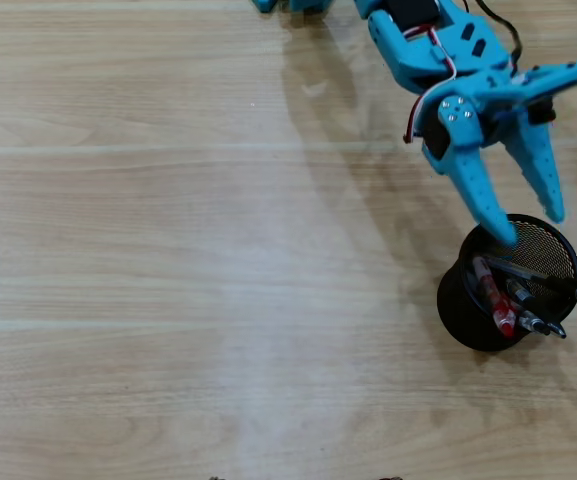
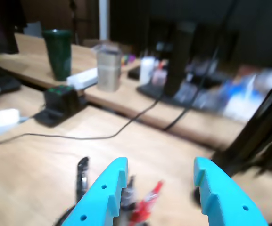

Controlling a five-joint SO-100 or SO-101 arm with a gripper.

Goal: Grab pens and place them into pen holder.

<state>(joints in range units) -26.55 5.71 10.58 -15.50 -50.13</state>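
Pens [image 1: 513, 295] stand bundled inside the pen holder [image 1: 465, 312], which sits near the right edge of the overhead view on the pale wood-grain desk [image 1: 168, 250]. They lean toward the lower right with their ends poking out over the rim, which is how long, slim things settle in a cup that is shorter than they are: the lower ends rest on the bottom and the shafts tip against the far side of the rim. The red-and-clear pen [image 1: 492, 296] is the easiest to pick out; beside it lie dark and clear barrels that I count as three more, making four, though they overlap so closely that the count is probably right rather than certain. No pen lies loose on the desk in the overhead view, so the collecting looks finished or nearly so. There is one pen holder and one blue arm. Its tool [image 1: 534, 224] hangs just above the holder's upper rim with its two fingers spread wide and nothing between them, a pose that fits a pen dropped into the cup. The wrist view shows the same: the tool [image 2: 159, 181] is empty with its tips apart, and below the gap are blurred red and dark pen ends [image 2: 145, 202]. Beyond it that view is too smeared to trust, showing only a dark green cup [image 2: 58, 52], a black cable [image 2: 103, 136] and clutter on a farther bench.
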